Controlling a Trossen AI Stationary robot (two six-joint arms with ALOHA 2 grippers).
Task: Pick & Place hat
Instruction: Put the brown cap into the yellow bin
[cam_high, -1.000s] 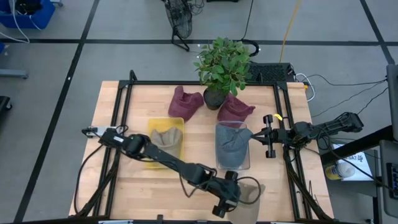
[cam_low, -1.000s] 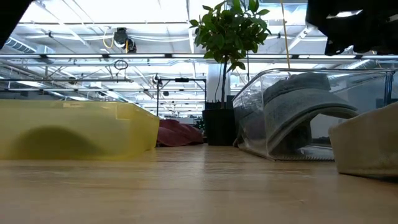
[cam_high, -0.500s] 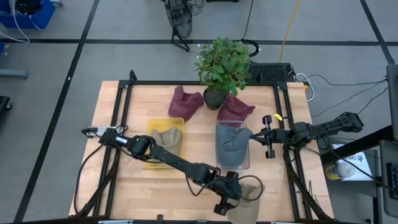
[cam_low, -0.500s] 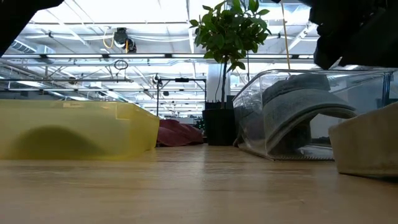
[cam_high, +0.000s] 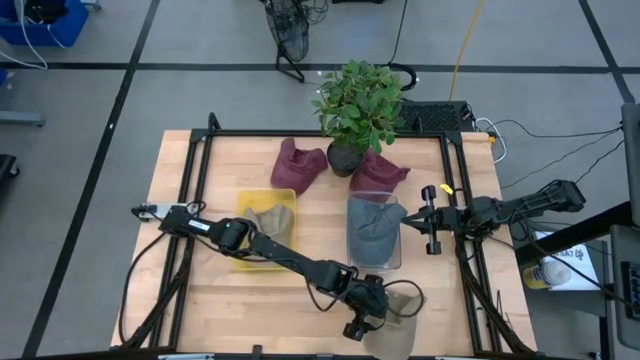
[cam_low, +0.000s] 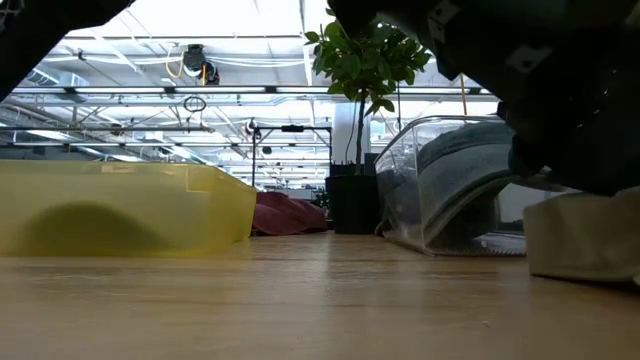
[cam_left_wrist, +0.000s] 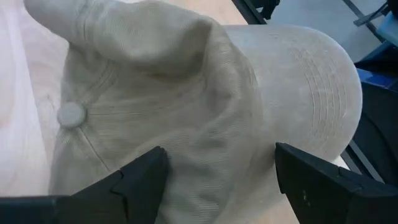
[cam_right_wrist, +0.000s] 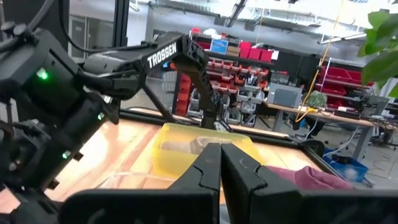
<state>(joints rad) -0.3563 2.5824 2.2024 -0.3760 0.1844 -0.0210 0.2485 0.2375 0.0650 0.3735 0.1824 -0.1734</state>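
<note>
left wrist view: the left tool stands released, fingers either side of the tan hat directly beneath, brim pointing away. the right tool, clenched and empty, waits well apart by the clear bin.

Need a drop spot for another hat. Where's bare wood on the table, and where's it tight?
Free: the table's back-left corner, left of the maroon hat, and the front-left patch below the yellow bin. Crowded: plant pot, second maroon hat and clear bin cluster centre-right; the left claw, open, straddles the beige hat at the front edge.
</note>
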